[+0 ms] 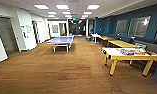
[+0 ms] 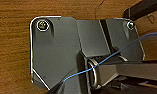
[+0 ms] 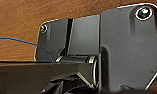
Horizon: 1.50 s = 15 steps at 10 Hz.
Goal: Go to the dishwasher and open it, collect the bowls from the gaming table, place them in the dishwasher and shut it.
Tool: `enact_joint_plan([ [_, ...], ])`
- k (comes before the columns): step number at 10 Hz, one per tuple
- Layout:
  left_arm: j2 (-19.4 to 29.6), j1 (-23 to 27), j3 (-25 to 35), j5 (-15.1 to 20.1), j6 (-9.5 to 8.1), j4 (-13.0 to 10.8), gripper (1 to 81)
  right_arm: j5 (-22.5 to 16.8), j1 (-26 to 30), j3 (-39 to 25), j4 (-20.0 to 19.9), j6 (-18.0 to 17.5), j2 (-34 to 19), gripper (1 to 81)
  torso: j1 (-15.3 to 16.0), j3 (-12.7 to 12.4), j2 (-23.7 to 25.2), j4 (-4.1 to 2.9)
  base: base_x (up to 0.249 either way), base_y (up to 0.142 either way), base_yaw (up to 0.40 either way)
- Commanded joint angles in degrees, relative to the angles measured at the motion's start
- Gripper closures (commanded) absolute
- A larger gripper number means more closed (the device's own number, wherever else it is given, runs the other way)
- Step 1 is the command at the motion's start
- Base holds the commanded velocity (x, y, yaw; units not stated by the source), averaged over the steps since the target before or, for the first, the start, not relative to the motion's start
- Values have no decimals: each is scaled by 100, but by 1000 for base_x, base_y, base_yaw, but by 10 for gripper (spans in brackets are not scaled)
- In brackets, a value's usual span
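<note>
Both end effectors' opening: cannot tell; wrist cameras are looking down on brown wood-look floor [image 2: 11, 50]. Dishwasher's whereabouts: cannot tell. Yellow-legged games desk [image 1: 111, 52] is standing at right with colourful items on top; blue ping-pong table [image 1: 61, 40] is sitting mid-room, well apart.

Wide open brown floor [image 1: 69, 72] ahead and centre. Blue ping-pong table [image 1: 61, 40] stands mid-room, passable on both sides. Yellow-legged table [image 1: 130, 55] with coloured items on top blocks the right, more tables [image 1: 121, 44] lined behind it along the blue wall [image 1: 141, 25].
</note>
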State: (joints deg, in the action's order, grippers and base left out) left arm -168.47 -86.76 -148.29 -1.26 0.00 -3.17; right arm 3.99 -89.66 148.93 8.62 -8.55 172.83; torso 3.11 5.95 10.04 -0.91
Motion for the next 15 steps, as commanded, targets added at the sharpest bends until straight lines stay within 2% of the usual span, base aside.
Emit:
enact_joint_plan([
  [1, -2, 304, 28, 293, 9, 36, 10, -258, 286, 38, 35, 28, 26, 10, 0, 0, 0, 0, 167, 0, 0],
  [15, -11, 304, 36, 293, 9, 18, 10, -258, 278, 83, 43, 28, 88, 10, 5, 0, 0, 0, 167, 0, 0],
])
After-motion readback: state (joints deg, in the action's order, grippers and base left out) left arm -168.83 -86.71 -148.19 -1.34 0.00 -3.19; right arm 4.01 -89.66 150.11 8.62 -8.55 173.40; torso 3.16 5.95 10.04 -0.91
